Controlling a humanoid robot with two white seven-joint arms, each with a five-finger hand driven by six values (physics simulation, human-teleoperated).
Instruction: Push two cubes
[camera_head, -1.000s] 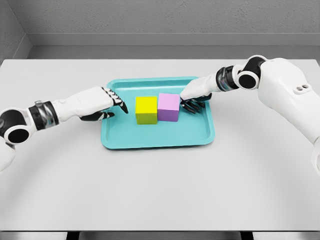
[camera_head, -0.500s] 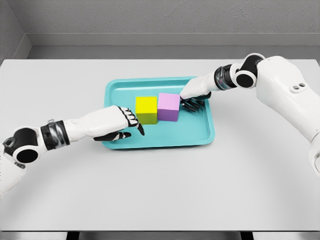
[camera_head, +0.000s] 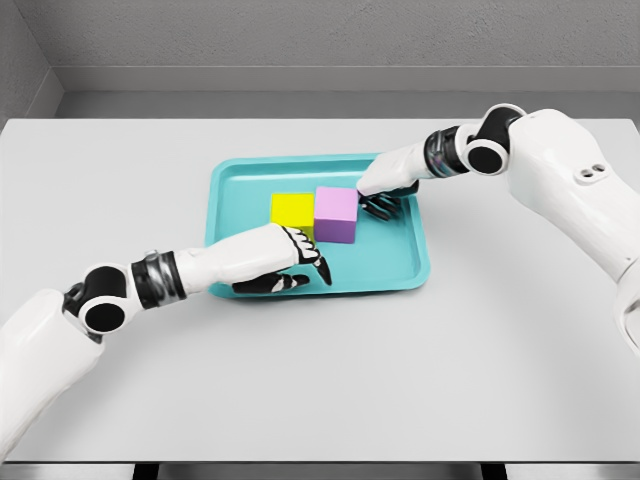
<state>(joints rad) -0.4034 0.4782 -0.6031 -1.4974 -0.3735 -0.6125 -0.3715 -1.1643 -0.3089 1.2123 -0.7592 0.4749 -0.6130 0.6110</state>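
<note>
Head view. A teal tray (camera_head: 400, 272) rests on the grey desk (camera_head: 320, 370). In it a yellow cube (camera_head: 290, 208) and a purple cube (camera_head: 337, 213) stand side by side, faces touching, the purple at 3 o'clock of the yellow. The left hand (camera_head: 283, 262), fingers extended and grasping nothing, lies over the tray's front part at 6 o'clock of the yellow cube, covering its lower face. The right hand (camera_head: 385, 190), fingers loosely curled and holding nothing, sits at 2 o'clock of the purple cube, fingertips (camera_head: 372, 208) against or just beside its right face.
</note>
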